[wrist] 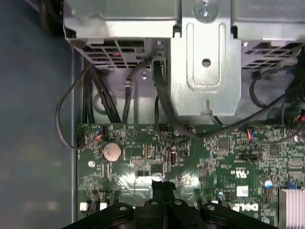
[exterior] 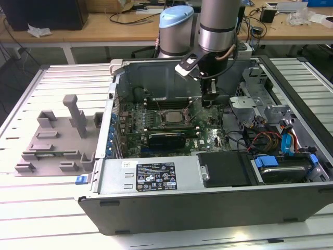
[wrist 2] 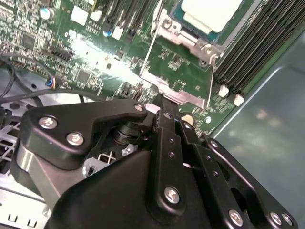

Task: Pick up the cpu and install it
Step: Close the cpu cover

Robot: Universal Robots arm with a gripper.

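Observation:
The cpu [wrist 2: 209, 12] lies flat with its silvery-white top up in the motherboard socket [exterior: 171, 116], inside the open computer case. The socket's metal load plate [wrist 2: 178, 93] stands hinged open beside it. My gripper [exterior: 210, 100] hangs just to the exterior view's right of the socket, low over the green board. Its black fingers [wrist 2: 165, 125] are pressed together with nothing seen between them. Their tips [wrist: 162, 186] end right at the load plate's free edge; whether they touch it is unclear.
A grey plastic tray [exterior: 52, 140] with moulded blocks sits outside the case on the exterior view's left. Inside the case, a metal drive cage [wrist: 205, 57], loose black cables [wrist: 95, 90] and a blue drive caddy [exterior: 281, 161] crowd the side to the exterior view's right. The case walls [exterior: 156, 73] close in around the board.

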